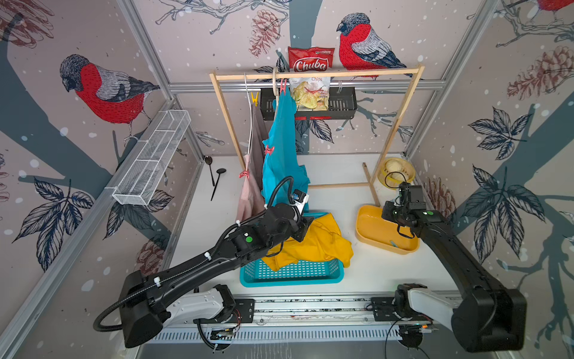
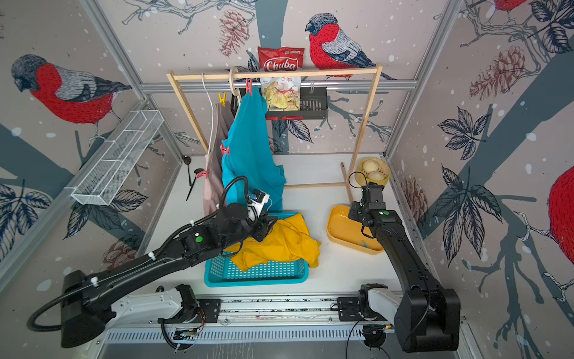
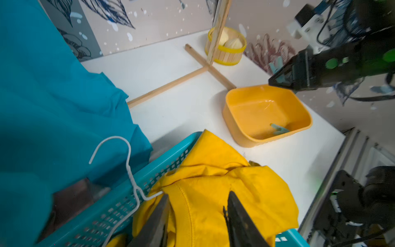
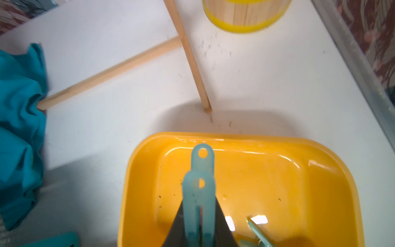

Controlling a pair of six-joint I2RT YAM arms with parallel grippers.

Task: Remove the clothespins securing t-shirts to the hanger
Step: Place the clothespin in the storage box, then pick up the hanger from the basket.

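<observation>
A teal t-shirt (image 1: 282,149) and a pale pink t-shirt (image 1: 248,199) hang on hangers from the wooden rack (image 1: 316,73). Red clothespins (image 1: 269,150) (image 1: 244,174) (image 1: 282,86) and a yellow clothespin (image 1: 254,99) are clipped on them. The yellow t-shirt (image 3: 213,192) lies crumpled in the teal basket (image 1: 292,276) with a white wire hanger (image 3: 130,171). My left gripper (image 3: 197,205) hovers open just above that shirt. Over the yellow tray (image 4: 277,171), my right gripper (image 4: 199,203) is shut on a light blue clothespin (image 4: 199,188). Another blue clothespin (image 3: 279,129) lies in the tray.
A chips bag (image 1: 312,80) stands in a black wall basket (image 1: 341,105) behind the rack. A round wooden steamer (image 1: 396,171) sits at the back right, by the rack's foot (image 4: 192,59). Two dark spoons (image 1: 214,180) lie at the back left under a white wire shelf (image 1: 152,158).
</observation>
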